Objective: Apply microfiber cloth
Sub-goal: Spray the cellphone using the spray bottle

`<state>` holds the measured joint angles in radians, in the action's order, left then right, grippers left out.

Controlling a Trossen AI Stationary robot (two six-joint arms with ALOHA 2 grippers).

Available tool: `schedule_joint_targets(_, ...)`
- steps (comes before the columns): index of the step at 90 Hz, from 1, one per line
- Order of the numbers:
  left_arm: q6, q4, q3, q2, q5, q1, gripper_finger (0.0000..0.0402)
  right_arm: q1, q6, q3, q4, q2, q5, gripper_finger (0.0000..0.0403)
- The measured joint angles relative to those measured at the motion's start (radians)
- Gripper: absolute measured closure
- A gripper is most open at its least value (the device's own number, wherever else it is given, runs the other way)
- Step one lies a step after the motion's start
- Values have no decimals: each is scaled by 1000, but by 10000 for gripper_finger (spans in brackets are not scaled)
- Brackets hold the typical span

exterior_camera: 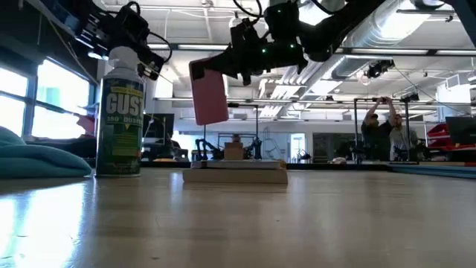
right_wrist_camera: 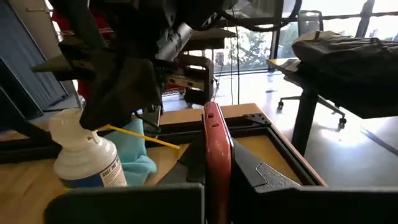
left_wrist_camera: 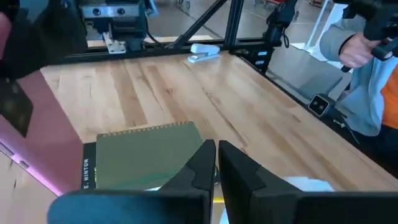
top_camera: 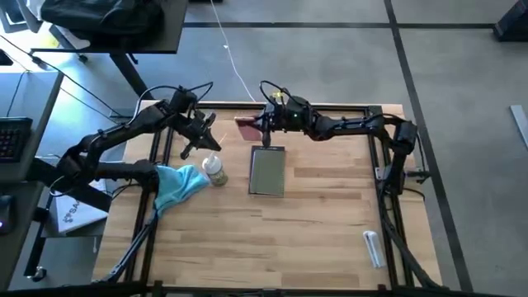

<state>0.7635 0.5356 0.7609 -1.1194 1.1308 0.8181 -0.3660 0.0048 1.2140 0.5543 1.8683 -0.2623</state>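
My right jaws (top_camera: 257, 125) grasp the pink phone (top_camera: 247, 128) aloft; left jaws (top_camera: 200, 140) clenched, empty. Wipe pending: next, grab microfiber cloth (top_camera: 176, 185), 8 o'clock on counter (top_camera: 313, 223).

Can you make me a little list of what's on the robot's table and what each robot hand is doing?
cloth: microfiber cloth, crumpled at the table's left edge, untouched
bottle: white-capped spray bottle, upright beside the cloth
notebook: grey-green spiral notebook on a book, flat mid-table
phone: pink phone, held up in the air
right gripper: shut on the phone, above the notebook's far end
left gripper: shut, empty, hovering above the bottle
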Motion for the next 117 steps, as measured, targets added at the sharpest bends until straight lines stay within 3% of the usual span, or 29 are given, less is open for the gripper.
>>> schedule_joint_targets(51, 45, 81, 0, 2, 41, 0, 402, 7, 16, -2, -13, 0, 6, 402)
schedule_joint_targets(65, 61, 97, 0, 2, 42, 0, 402, 29, 14, -2, 10, -1, 95, 402)
schedule_joint_targets(85, 114, 124, 0, 2, 49, 0, 401, 68, 40, -2, 51, -2, 337, 402)
schedule_joint_targets(103, 129, 66, -43, 4, 70, 0, 401, 83, 75, -2, 56, -2, 368, 402)
schedule_joint_targets(117, 128, -16, -104, 5, 159, 0, 401, 99, 122, 4, 80, 15, 383, 402)
